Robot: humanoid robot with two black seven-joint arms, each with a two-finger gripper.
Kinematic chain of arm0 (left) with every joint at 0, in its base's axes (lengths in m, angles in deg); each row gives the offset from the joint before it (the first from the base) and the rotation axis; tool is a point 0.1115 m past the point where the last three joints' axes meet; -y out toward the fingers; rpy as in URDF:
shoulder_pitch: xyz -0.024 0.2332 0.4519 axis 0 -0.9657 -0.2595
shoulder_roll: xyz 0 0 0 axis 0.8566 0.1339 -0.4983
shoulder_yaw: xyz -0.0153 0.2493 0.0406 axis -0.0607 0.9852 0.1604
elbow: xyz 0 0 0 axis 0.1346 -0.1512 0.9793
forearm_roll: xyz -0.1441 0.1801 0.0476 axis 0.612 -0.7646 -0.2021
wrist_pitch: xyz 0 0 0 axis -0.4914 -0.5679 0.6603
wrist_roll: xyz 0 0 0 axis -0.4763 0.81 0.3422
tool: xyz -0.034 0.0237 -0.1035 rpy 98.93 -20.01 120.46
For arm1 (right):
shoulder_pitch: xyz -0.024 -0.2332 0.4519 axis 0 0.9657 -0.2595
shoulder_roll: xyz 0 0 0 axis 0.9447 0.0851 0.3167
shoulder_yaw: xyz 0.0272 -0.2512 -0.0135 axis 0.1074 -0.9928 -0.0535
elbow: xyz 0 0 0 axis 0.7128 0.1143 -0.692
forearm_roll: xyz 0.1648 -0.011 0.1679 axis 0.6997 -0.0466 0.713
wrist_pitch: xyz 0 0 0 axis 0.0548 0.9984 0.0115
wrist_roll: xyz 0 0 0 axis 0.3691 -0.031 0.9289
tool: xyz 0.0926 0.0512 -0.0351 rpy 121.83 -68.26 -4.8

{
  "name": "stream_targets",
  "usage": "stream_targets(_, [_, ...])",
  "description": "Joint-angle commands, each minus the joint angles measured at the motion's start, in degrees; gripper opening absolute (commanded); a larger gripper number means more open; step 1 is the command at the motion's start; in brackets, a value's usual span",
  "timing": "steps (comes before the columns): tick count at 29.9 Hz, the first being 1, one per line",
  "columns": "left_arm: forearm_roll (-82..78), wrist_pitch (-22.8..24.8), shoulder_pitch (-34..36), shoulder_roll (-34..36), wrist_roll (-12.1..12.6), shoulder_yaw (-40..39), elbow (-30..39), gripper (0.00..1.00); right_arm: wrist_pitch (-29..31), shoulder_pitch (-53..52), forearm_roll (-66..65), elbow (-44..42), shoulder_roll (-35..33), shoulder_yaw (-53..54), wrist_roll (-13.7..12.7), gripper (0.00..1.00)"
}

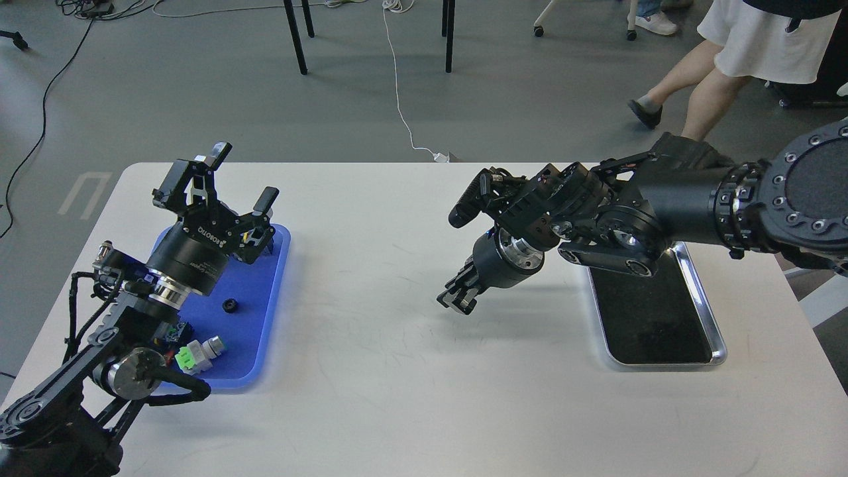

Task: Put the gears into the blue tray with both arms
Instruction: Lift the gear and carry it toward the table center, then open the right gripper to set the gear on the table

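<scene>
Gear [230,305] inside blue tray [273,291]

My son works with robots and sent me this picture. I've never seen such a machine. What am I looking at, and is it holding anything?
It is a single picture taken from the robot's own head, looking down at a white table. The two black jointed things are its arms. The left gripper is open and empty, raised over a blue tray. In that tray lie a small black gear and a green-and-white connector. The right gripper points down at the bare table; I cannot tell whether it holds anything. To the right of it sits a steel tray with a black floor. A person's legs show beyond the table.
</scene>
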Motion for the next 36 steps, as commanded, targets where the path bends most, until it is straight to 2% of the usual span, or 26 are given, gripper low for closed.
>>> stream_targets(1, [0.00,0.08,-0.42,0.02,-0.01,-0.16,0.06,0.98,-0.33,0.87,0.13,-0.28,0.00,-0.97,0.00,0.16])
stream_targets(8, [0.00,0.08,-0.51,0.02,-0.01,-0.25,0.15,0.98,-0.59,2.53,1.18,-0.28,0.00,-0.98,0.00,0.16])
stream_targets(12, [0.00,0.08,-0.51,0.02,-0.01,-0.25,0.15,0.98,-3.22,4.38,3.91,-0.54,0.00,-1.06,0.00,0.19])
stream_targets(16, [0.00,0.08,-0.60,0.02,-0.01,-0.25,0.15,0.98,-4.28,6.75,4.35,-4.23,0.00,-0.89,0.00,0.20])
stream_targets(23, [0.00,0.08,-1.21,-0.07,-0.01,-0.33,0.15,0.98,-4.90,7.63,4.44,-4.67,0.00,-0.98,0.00,0.22])
stream_targets(25, [0.00,0.08,-1.30,-0.07,-0.01,-0.33,0.15,0.98,-5.16,7.81,4.87,-4.76,0.00,-0.89,0.00,0.27])
stream_targets(27, [-0.09,0.08,-1.30,-0.07,-0.01,-0.33,0.23,0.98,-5.16,7.81,6.01,-4.67,0.00,-0.89,0.00,0.38])
stream_targets(31, [0.00,0.08,-1.39,0.02,-0.01,-0.95,0.58,0.98,-5.34,7.72,6.99,-4.67,0.00,-0.89,0.00,0.54])
stream_targets(36, [0.00,0.08,-1.65,0.02,-0.01,-0.95,0.85,0.98,-5.87,7.72,8.30,-4.76,0.00,-0.98,0.00,0.65])
